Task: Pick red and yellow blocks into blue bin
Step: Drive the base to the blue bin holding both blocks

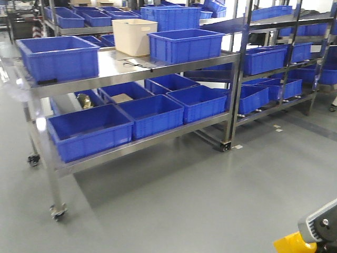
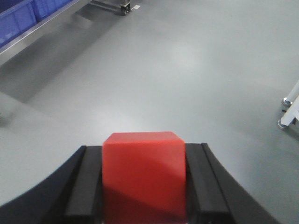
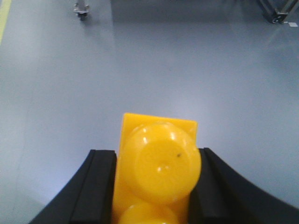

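In the left wrist view my left gripper (image 2: 145, 148) is shut on the plain red cube (image 2: 144, 179), held over grey floor. My right gripper (image 3: 156, 154) is shut on the yellow studded brick (image 3: 159, 161), also over floor. That brick (image 1: 293, 244) shows at the front view's bottom right corner, under part of the right arm (image 1: 321, 225). Two smooth-walled blue bins stand on the steel table's top, far from both grippers: one at the left end (image 1: 59, 57), one (image 1: 185, 45) beside a cream tub (image 1: 134, 36). I cannot tell which is the task's bin.
The steel table (image 1: 113, 71) rolls on casters (image 1: 57, 212); its lower shelf holds several blue bins (image 1: 89, 132). A taller ribbed blue crate (image 1: 171, 16) stands behind. Racks of blue bins (image 1: 274, 58) fill the right. Rack feet (image 2: 286, 112) and a caster (image 3: 81, 9) stand on the floor.
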